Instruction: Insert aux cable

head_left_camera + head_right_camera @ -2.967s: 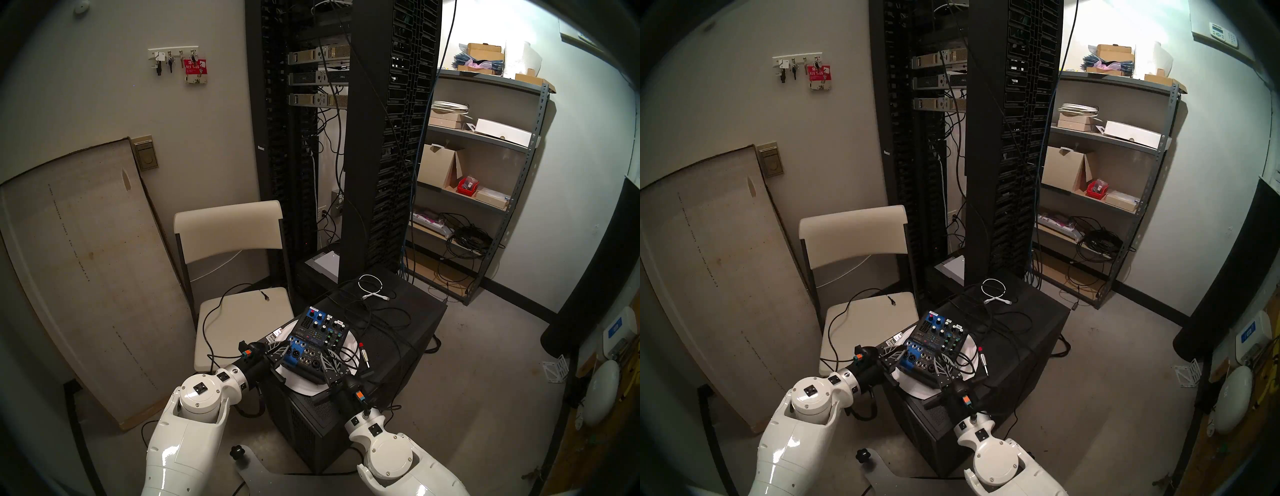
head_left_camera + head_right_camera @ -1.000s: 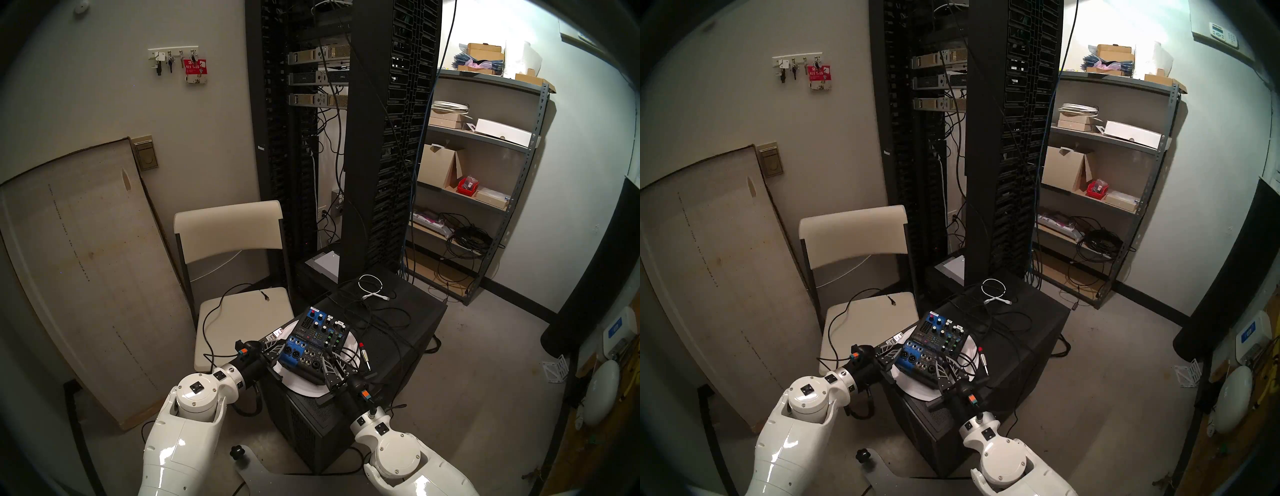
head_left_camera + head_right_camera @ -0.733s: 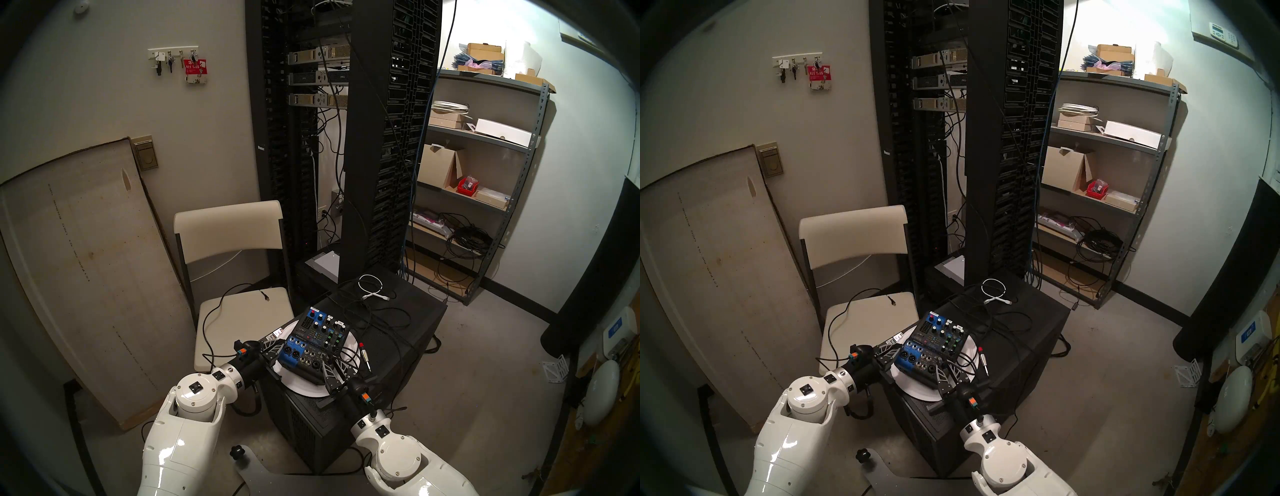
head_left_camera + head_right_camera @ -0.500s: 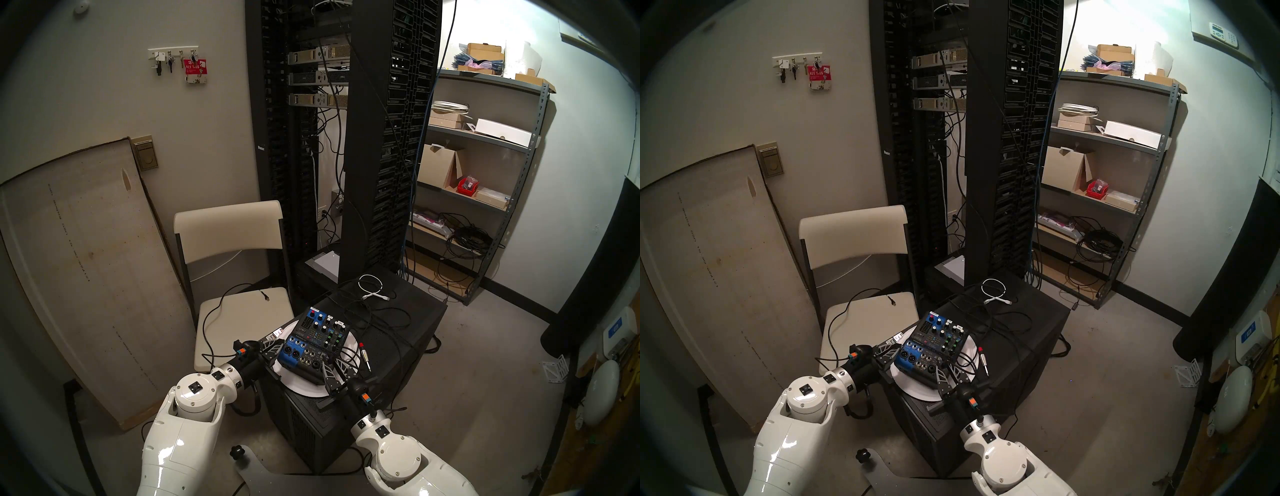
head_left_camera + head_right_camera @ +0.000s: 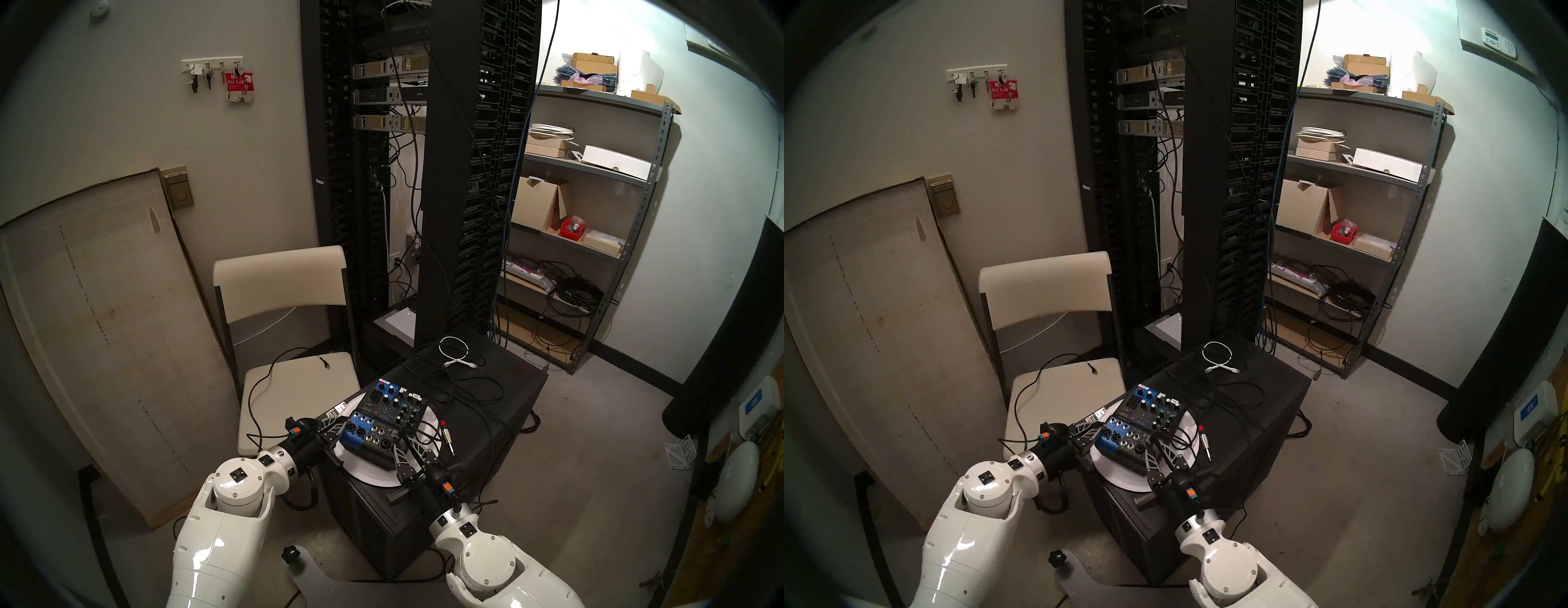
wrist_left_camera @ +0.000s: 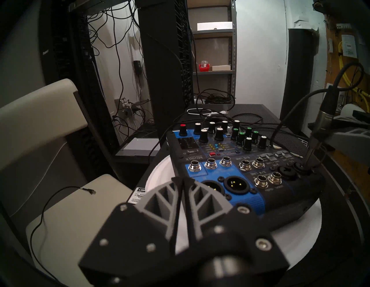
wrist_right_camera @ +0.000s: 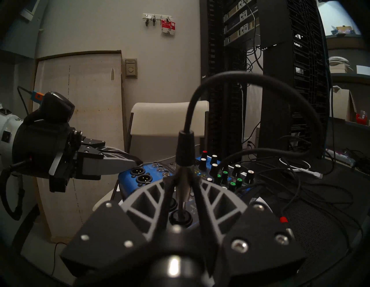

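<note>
Plug [image 7: 183, 192]: shiny bare metal, matt rubbery black sleeve. Mixer [image 6: 230, 170]: matt black/blue plastic, shiny metal sockets. Pincer fingers [image 7: 218, 198]: matt grey ribbed plastic. Cabinet top [image 5: 500, 407]: black perforated metal. Chair [image 5: 297, 382]: smooth cream plastic.

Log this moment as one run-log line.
aux cable: plug tip in mixer socket | right gripper: jaws astride plug, parted | left gripper: shut, empty, at mixer's edge

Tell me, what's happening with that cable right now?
Left gripper shut, empty, tip at the mixer's corner. Right gripper straddles the aux cable plug, grip unclear. Plug tip in the mixer socket. Nothing blocking.
</note>
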Robot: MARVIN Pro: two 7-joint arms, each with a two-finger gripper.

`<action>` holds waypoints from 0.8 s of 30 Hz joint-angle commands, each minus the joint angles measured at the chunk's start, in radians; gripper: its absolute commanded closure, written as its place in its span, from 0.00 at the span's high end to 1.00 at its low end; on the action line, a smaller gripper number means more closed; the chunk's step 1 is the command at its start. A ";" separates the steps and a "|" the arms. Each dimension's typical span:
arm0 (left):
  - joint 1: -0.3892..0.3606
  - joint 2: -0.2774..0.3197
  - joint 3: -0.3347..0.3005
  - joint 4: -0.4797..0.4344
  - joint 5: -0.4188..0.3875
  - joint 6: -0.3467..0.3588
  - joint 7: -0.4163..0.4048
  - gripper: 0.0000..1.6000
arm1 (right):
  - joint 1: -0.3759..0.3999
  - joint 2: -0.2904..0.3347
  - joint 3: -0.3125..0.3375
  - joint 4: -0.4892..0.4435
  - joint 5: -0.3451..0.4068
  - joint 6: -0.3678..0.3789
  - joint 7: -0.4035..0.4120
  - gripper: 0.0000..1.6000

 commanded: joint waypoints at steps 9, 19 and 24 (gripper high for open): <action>-0.005 -0.004 -0.001 -0.013 -0.005 -0.001 -0.003 0.24 | 0.014 -0.005 0.004 -0.054 0.004 -0.001 -0.001 0.69; -0.002 -0.004 -0.003 -0.016 -0.004 0.004 -0.004 0.24 | 0.009 -0.003 0.005 -0.070 0.004 0.002 -0.005 0.71; 0.000 -0.005 -0.003 -0.016 -0.003 0.002 -0.004 0.24 | 0.000 0.002 0.009 -0.094 0.005 0.003 -0.009 0.61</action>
